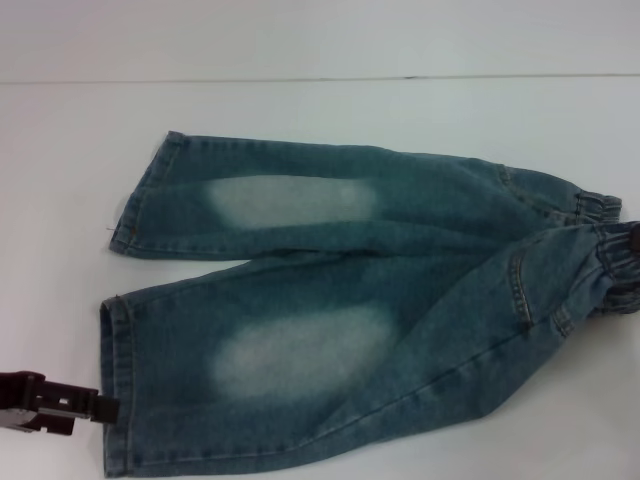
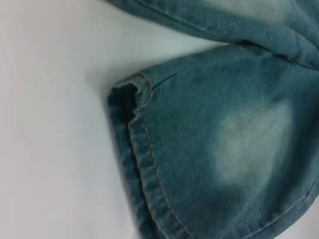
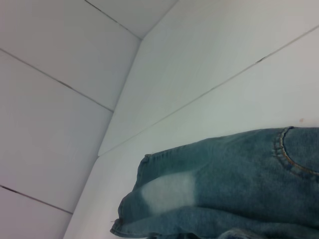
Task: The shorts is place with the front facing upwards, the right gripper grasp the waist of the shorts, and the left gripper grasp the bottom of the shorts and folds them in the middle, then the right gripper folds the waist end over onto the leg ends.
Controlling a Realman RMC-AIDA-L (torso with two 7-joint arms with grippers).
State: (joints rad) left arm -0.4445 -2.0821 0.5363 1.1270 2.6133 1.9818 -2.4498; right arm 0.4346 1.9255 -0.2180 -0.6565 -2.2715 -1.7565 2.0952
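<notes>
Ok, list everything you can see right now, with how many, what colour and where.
shorts: one pair, blue denim with two pale faded patches, waistband held up off the table, legs lying on it and pointing to the robot's left.
waistband: one, darker blue, gathered, at the robot's right end of the shorts.
leg hems: two, blue with tan stitching, at the robot's left end.
table: one, white, under the shorts.
left gripper: one, black, at the near leg hem, low on the robot's left.
right gripper: only a dark sliver shows, at the waistband.
</notes>
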